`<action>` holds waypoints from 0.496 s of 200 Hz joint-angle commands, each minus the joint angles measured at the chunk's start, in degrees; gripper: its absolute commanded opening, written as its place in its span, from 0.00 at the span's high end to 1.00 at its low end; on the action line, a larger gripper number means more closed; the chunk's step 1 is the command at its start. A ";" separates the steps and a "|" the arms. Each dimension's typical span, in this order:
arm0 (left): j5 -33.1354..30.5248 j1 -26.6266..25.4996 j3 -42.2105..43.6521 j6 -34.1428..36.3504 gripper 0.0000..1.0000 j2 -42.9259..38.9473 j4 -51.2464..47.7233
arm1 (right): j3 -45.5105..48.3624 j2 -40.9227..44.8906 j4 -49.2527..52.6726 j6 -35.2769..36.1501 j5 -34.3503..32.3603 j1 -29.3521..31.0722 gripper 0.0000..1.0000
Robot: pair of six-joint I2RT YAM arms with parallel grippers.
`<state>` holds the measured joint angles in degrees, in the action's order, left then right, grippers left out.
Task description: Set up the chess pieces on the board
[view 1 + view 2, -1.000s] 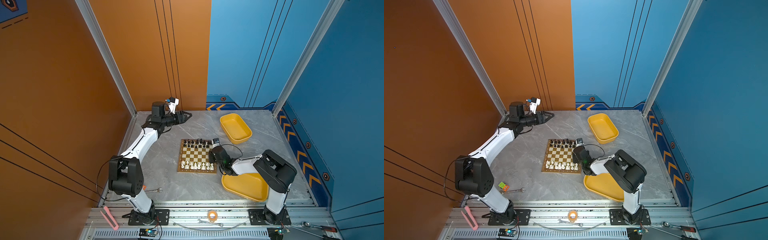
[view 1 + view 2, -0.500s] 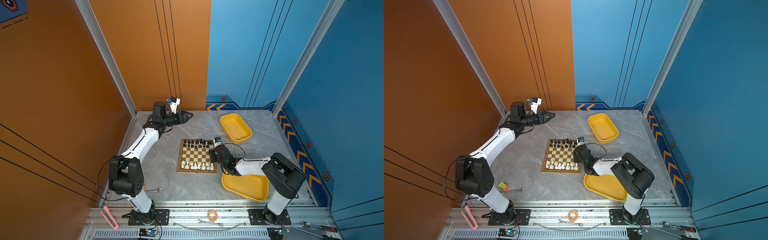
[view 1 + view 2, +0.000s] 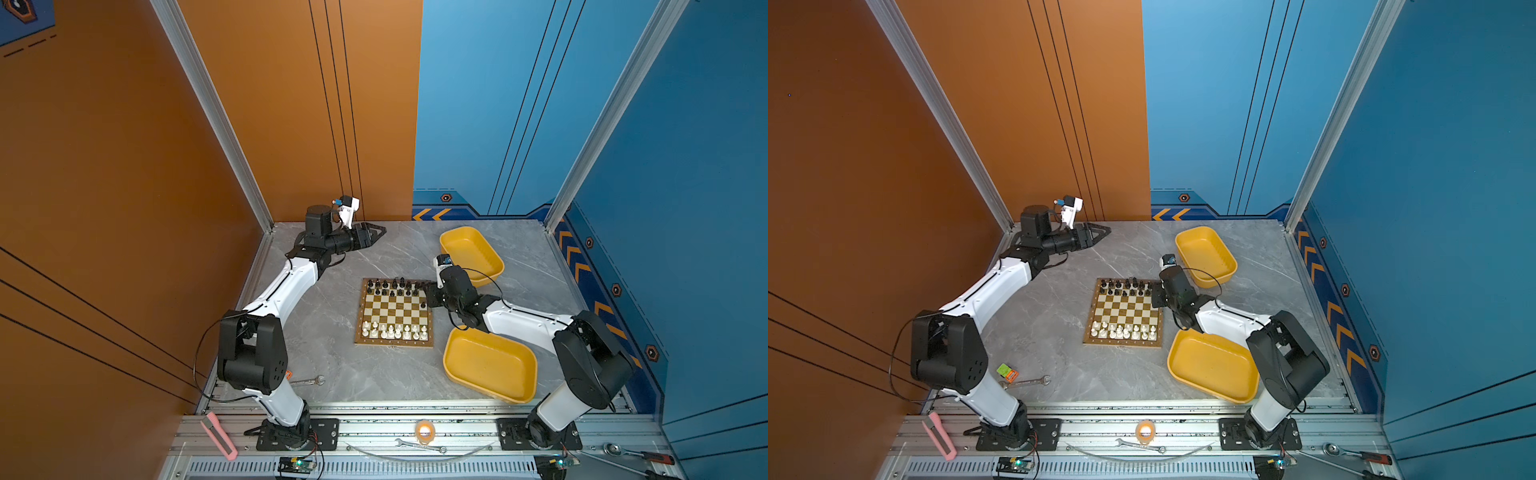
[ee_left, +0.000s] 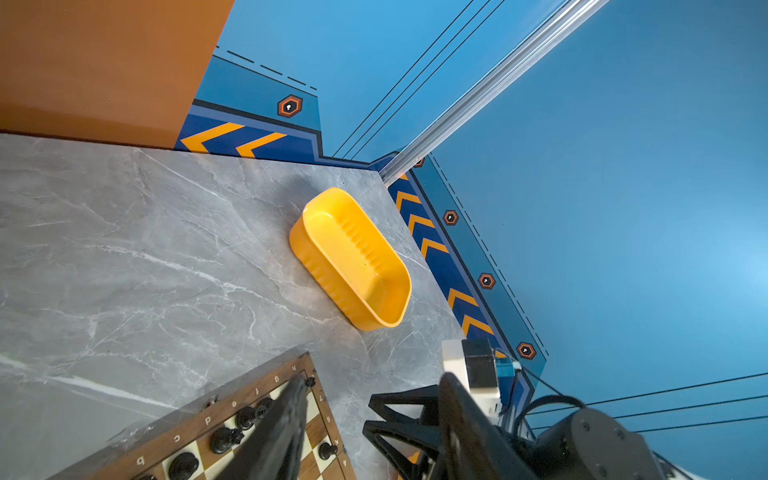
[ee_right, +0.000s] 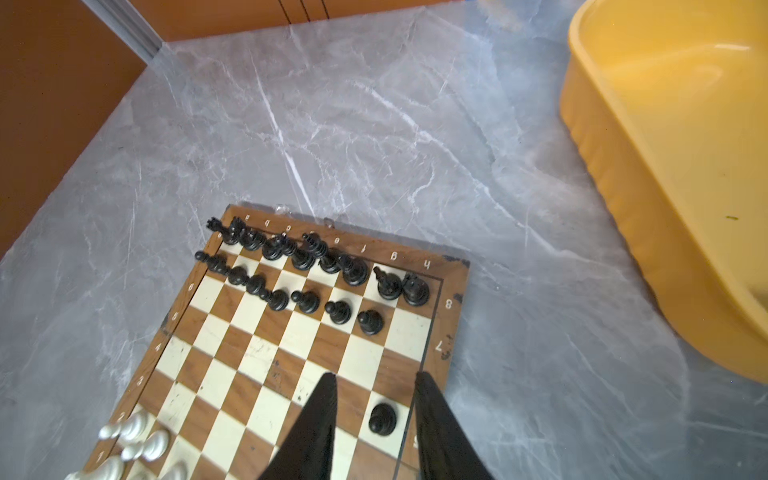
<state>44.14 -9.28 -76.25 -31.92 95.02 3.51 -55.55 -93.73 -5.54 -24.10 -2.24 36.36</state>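
Note:
The board (image 3: 392, 343) (image 3: 1122, 343) lies mid-table. Several black chess pieces (image 3: 395, 286) (image 5: 316, 270) fill its two far rows. Several white pieces (image 3: 395, 331) (image 5: 137, 432) stand along its near rows. My right gripper (image 3: 429, 296) (image 3: 1156, 296) (image 5: 376, 375) hangs open over the board's right edge. Between its fingers one black pawn (image 5: 382, 419) (image 3: 423, 305) stands upright on a cream square, touching neither finger. My left gripper (image 3: 382, 230) (image 3: 1108, 228) (image 4: 376, 379) is open and holds nothing, above the table's back left, away from the board.
One empty yellow tray (image 3: 471, 255) (image 4: 353, 257) (image 5: 665, 145) sits behind and to the right of the board. Another yellow tray (image 3: 490, 365) lies at the front right, under my right forearm. A wrench (image 3: 1025, 381) and a small green-orange block (image 3: 1007, 371) lie front left.
My right gripper has shifted a little toward the far end of the board along its right edge, and that arm's elbow has swung outward. The left arm has barely moved.

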 commanded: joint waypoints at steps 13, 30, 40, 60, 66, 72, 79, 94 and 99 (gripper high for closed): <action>0.66 0.95 3.00 -1.70 0.47 -2.55 2.38 | -12.77 -2.49 25.63 -0.54 7.02 -0.41 0.65; 0.61 1.38 3.77 -1.74 0.47 -2.97 2.27 | -18.43 -4.51 35.16 -0.53 7.69 -0.68 0.65; 0.60 1.63 4.08 -1.86 0.47 -3.06 2.27 | -20.38 -5.24 38.10 -0.80 8.01 -0.76 0.64; 0.66 2.03 5.02 -2.25 0.47 -3.18 2.91 | -23.67 -7.22 44.21 -0.95 9.38 -0.95 0.63; 0.74 2.14 5.31 -2.42 0.47 -3.22 3.14 | -23.92 -7.77 45.47 -1.08 9.45 -0.96 0.63; 0.74 2.18 5.61 -2.39 0.47 -3.27 3.32 | -23.79 -8.19 46.46 -1.19 9.36 -0.86 0.64; 0.77 2.35 5.92 -2.37 0.47 -3.39 3.37 | -23.40 -8.64 47.09 -1.31 9.77 -0.82 0.64; 0.69 2.64 6.62 -2.44 0.47 -3.43 3.83 | -22.53 -9.22 47.71 -1.39 9.93 -0.42 0.65; 0.68 2.69 6.83 -2.59 0.47 -3.31 4.06 | -22.57 -9.50 47.77 -1.47 10.22 -0.42 0.66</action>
<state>44.12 -7.25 -70.83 -34.13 93.32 5.96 -78.52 -101.67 34.28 -24.47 6.28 35.66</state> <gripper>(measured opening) 0.527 0.351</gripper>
